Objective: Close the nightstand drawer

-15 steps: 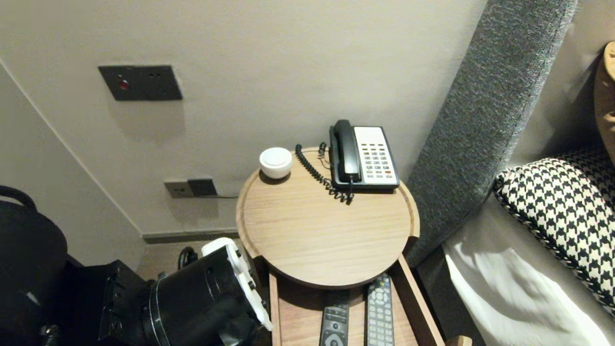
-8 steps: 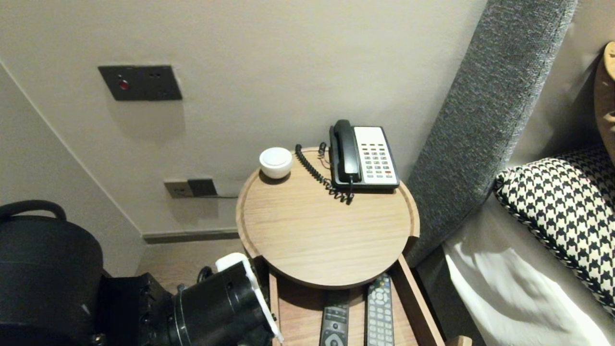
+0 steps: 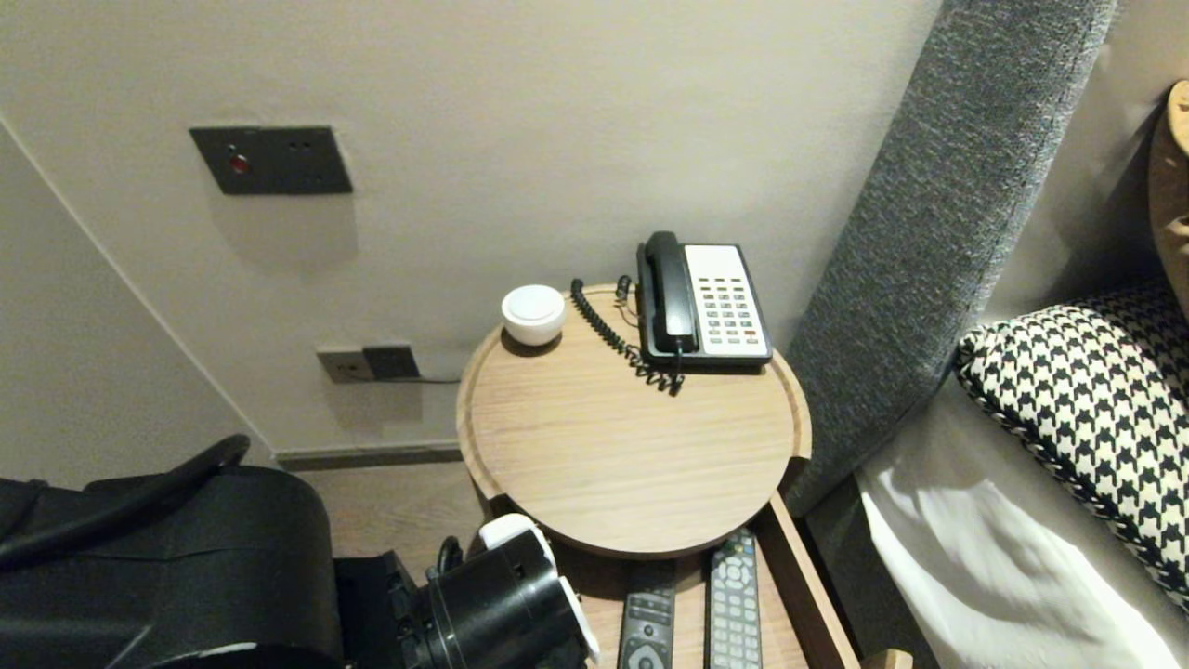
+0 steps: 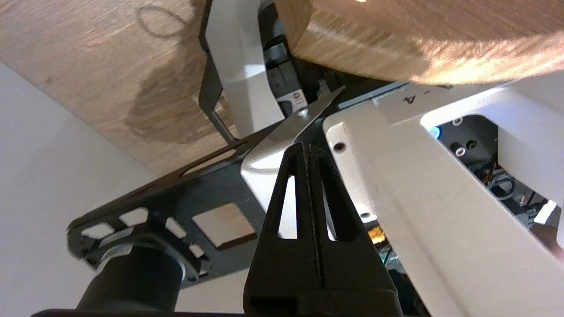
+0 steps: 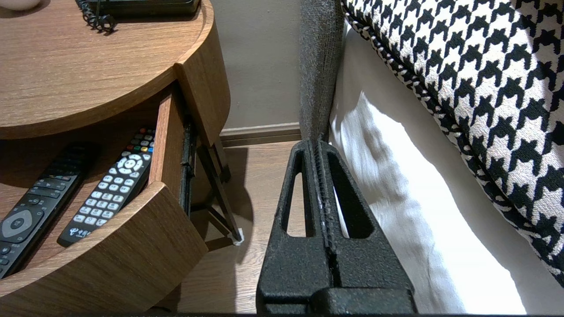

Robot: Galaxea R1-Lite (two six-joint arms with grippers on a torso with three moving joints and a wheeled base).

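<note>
A round wooden bedside table (image 3: 632, 455) has its drawer (image 3: 806, 595) pulled out, with two remote controls (image 3: 647, 624) (image 3: 734, 595) lying side by side in it. My left arm's wrist (image 3: 506, 609) sits low at the drawer's left side, its fingers hidden in the head view. In the left wrist view my left gripper (image 4: 305, 149) is shut on nothing, its tips before my own white frame (image 4: 396, 185), below the rounded wooden drawer front (image 4: 396, 48). My right gripper (image 5: 318, 144) is shut and empty, parked over the floor between drawer front (image 5: 119, 251) and bed.
On the tabletop stand a black-and-white phone (image 3: 708, 302) with a coiled cord and a small white cup (image 3: 533, 314). A grey headboard (image 3: 938, 223), white bedding (image 3: 1003, 576) and a houndstooth pillow (image 3: 1087, 400) are on the right. A wall socket (image 3: 367, 362) is behind the table.
My left arm has swung right and lower in the head view, its wrist now against the drawer's left side. The right arm and the things on the table have not moved.
</note>
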